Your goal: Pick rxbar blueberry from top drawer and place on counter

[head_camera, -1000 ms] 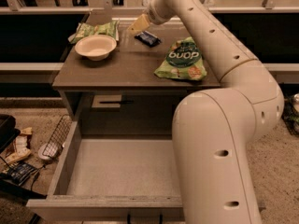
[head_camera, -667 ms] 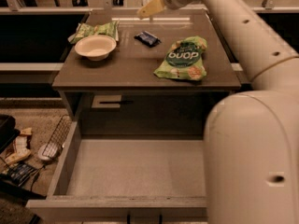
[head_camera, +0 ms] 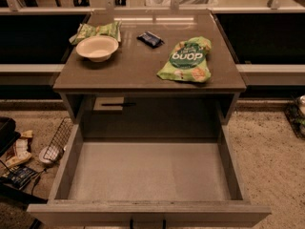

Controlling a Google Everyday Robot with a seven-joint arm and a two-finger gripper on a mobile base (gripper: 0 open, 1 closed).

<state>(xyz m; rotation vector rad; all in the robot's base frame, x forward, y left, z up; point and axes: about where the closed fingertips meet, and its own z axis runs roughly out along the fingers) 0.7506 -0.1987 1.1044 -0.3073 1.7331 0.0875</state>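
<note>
I'm seeing the bar (head_camera: 150, 38) lying diagonally, far-left to near-right, on the counter (head_camera: 138, 73); the end effector has left view, so I cannot tell its state.

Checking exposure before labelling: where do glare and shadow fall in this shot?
Camera view: a pale glare band crosses the far edge of the counter; the cavity beneath it sits in deep shadow; the floor of the top drawer is dimly, evenly lit; the rxbar blueberry reads dark on the counter. The gripper is outside the camera view.

Dim warm light; glare on the far counter (head_camera: 138, 68), shadow beneath; my gripper is out of frame.
</note>
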